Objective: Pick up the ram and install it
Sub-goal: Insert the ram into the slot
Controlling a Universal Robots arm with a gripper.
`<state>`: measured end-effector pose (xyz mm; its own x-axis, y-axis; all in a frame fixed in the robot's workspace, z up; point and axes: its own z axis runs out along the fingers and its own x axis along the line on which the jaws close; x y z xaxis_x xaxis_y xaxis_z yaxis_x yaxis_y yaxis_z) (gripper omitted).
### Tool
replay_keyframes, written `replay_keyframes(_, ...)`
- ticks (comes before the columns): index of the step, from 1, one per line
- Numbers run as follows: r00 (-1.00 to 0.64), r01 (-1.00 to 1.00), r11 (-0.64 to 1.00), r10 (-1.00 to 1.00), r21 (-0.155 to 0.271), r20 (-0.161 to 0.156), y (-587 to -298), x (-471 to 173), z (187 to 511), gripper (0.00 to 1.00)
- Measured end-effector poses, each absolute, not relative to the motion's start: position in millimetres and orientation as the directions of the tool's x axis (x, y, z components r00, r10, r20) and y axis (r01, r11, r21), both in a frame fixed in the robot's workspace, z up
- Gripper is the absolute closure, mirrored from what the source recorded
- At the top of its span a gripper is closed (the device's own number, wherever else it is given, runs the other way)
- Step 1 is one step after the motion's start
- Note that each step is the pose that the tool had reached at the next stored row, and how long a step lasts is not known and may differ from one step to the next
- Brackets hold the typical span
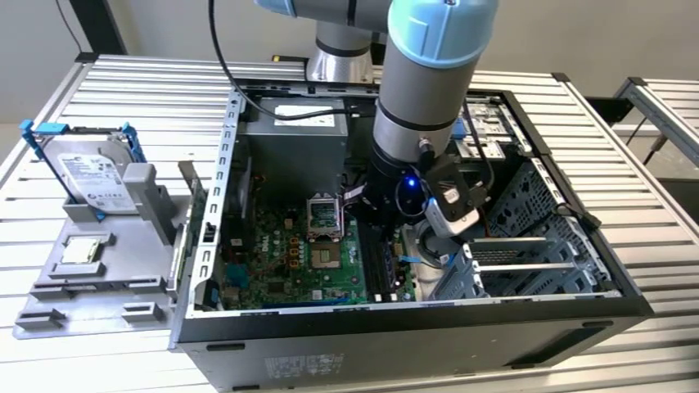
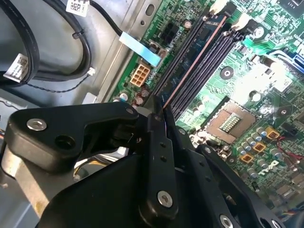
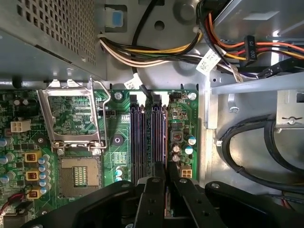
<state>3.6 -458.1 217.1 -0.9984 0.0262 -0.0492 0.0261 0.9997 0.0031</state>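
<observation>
My arm reaches down into the open black tower computer case (image 1: 208,327) lying on its side on the ribbed metal table (image 1: 142,90). On the case floor lies the green motherboard (image 1: 317,262) with its bare silver processor socket (image 3: 78,176) and, towards the exterior view's right of that, a row of long black memory slots (image 3: 138,142). Outside the case, on the exterior view's left, a silver hard drive with blue brackets (image 1: 93,172) stands upright in a grey plastic fixture (image 1: 104,270).

My black two-fingered pincer (image 3: 165,183) is low over the slots, its fingers (image 2: 159,142) drawn nearly together — only a thin gap between them — and pinched on the ram (image 3: 159,135), the thin dark memory stick. In the second wrist view the stick's long edge (image 2: 190,69) runs away from my fingertips along a slot, standing on edge between the pale latches (image 2: 219,6) at the far end. In the first wrist view it lies in line with the slot nearest the case's metal wall, just beside the small capacitors (image 3: 190,145). Whether it is fully seated, I cannot tell.
</observation>
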Motion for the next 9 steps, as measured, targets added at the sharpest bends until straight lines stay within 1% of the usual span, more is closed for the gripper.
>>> replay_keyframes(9,-0.999,0.026,1.000,0.026,0.003,-0.045,-458.1,3.8,213.1,1.00)
